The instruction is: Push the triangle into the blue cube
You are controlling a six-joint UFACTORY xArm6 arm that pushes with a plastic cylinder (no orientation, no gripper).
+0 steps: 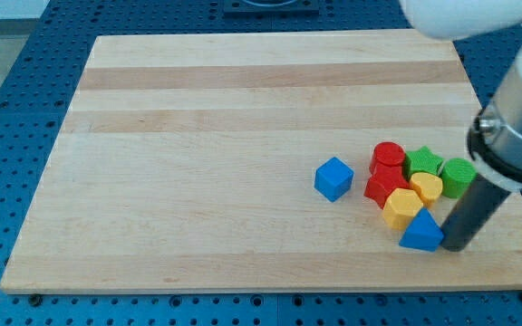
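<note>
The blue triangle (421, 232) lies near the board's bottom right. The blue cube (333, 177) stands alone to its upper left, about a hundred pixels away. My tip (457, 247) is at the end of the dark rod, right beside the triangle's right side, touching or nearly touching it. A yellow hexagon (401, 206) sits against the triangle's upper left, between it and the cube.
A cluster sits above the triangle: a red cylinder (388, 156), a red block (384, 185), a yellow heart (426, 186), a green star (422, 163) and a green block (458, 176). The wooden board (198, 163) ends close below the triangle.
</note>
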